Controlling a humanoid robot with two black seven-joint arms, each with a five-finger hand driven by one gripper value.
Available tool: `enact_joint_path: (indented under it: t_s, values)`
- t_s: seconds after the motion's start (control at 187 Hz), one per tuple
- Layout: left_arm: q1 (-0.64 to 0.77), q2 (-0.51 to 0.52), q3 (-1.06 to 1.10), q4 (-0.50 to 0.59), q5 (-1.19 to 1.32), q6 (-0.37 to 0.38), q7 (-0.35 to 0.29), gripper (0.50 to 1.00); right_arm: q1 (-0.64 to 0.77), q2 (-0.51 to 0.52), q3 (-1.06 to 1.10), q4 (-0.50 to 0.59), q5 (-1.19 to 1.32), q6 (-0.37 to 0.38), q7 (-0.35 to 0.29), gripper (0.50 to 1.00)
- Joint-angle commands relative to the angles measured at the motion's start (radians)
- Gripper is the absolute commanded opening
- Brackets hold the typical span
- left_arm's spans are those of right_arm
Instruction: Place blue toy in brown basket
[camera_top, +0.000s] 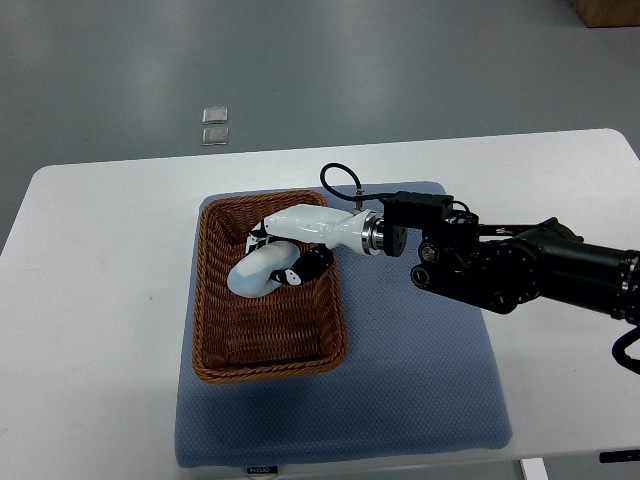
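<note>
The right hand (300, 240) hugs the blue toy (258, 270) inside the brown basket (215, 300). It looks soft and light; hold its fat middle.

The right hand (285, 250) and toy (258, 272) filled the basket's (215, 330) far half; its near half lay free.

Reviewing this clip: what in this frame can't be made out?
- Toy in the basket: top view, partly covered by the right robot hand; whether it is gripped or released is unclear.
- Right arm: cut off by the right edge.
- Two small items on the floor: too small to identify.
</note>
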Motion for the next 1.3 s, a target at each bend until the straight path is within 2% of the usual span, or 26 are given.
enact_joint_path:
  t_s: [0.0,0.037,0.299,0.604,0.727,0.743,0.764,0.876,0.962,1.149,1.293]
  values:
    - [0.000,0.000,0.000,0.000,0.000,0.000,0.000,1.000,-0.005,0.001,0.009,-0.001,0.008,-0.010,0.000,0.881]
    - [0.000,0.000,0.000,0.000,0.000,0.000,0.000,1.000,-0.009,0.006,0.009,-0.001,0.008,-0.016,0.000,0.903]
    - [0.000,0.000,0.000,0.000,0.000,0.000,0.000,1.000,-0.015,-0.008,0.038,-0.001,0.059,-0.036,0.011,0.901]
    - [0.000,0.000,0.000,0.000,0.000,0.000,0.000,1.000,-0.008,-0.074,0.141,-0.001,0.424,0.040,-0.006,0.903]
    - [0.000,0.000,0.000,0.000,0.000,0.000,0.000,1.000,-0.022,-0.091,0.244,-0.001,0.528,0.100,-0.098,0.903]
    - [0.000,0.000,0.000,0.000,0.000,0.000,0.000,1.000,-0.031,-0.091,0.277,-0.001,0.566,0.108,-0.136,0.903]
    - [0.000,0.000,0.000,0.000,0.000,0.000,0.000,1.000,-0.035,-0.091,0.288,-0.001,0.579,0.109,-0.147,0.903]
    - [0.000,0.000,0.000,0.000,0.000,0.000,0.000,1.000,-0.068,-0.091,0.402,-0.031,0.727,0.103,-0.287,0.903]
    - [0.000,0.000,0.000,0.000,0.000,0.000,0.000,1.000,-0.107,-0.092,0.463,-0.059,0.859,0.100,-0.350,0.903]
    - [0.000,0.000,0.000,0.000,0.000,0.000,0.000,1.000,-0.181,-0.149,0.515,-0.079,1.111,0.100,-0.373,0.903]
    - [0.000,0.000,0.000,0.000,0.000,0.000,0.000,1.000,-0.201,-0.154,0.518,-0.082,1.165,0.097,-0.370,0.903]
